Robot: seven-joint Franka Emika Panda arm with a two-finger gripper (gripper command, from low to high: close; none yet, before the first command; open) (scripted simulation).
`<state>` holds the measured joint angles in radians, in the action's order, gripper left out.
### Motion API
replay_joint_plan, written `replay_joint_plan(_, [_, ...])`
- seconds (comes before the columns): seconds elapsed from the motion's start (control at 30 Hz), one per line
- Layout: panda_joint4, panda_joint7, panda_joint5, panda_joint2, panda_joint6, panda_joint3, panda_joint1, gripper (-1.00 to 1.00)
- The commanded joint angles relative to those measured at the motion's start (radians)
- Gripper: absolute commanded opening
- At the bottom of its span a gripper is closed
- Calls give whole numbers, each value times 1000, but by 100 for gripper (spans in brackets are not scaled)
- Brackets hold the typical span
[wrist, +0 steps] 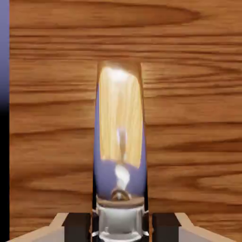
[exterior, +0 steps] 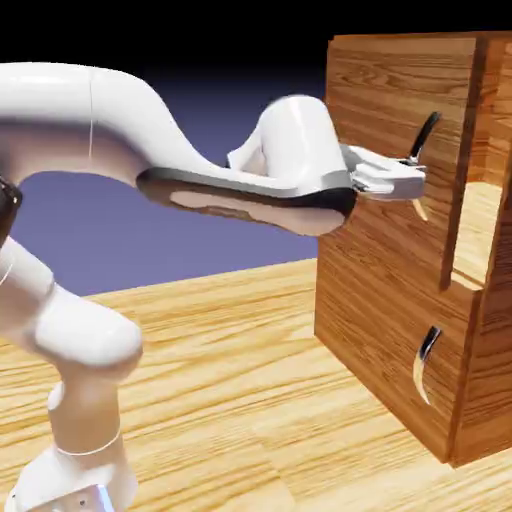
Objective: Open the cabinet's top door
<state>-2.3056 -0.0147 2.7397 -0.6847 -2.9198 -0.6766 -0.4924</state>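
My fingers [wrist: 78, 227]: one pair, closing on the long curved handle [wrist: 120, 142], pinching it between them. Top door [exterior: 385, 110]: one, wood-grained, facing me on the cabinet [exterior: 490, 370], sitting above the smaller panel [exterior: 380, 330] and its handle.

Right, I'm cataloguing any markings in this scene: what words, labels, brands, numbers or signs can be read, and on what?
None that can be read: no lettering shows on the cabinet, its curved handles or the white arm.
The small marks on the arm's base are too small to make out as text.
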Motion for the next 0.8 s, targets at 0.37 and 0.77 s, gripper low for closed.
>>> replay_joint_plan(0.37, [-270, -221, -416, -188, 66, 389, 434, -100])
replay_joint_plan(0.77, [-479, -533, -937, -455, 96, 671, 685, -100])
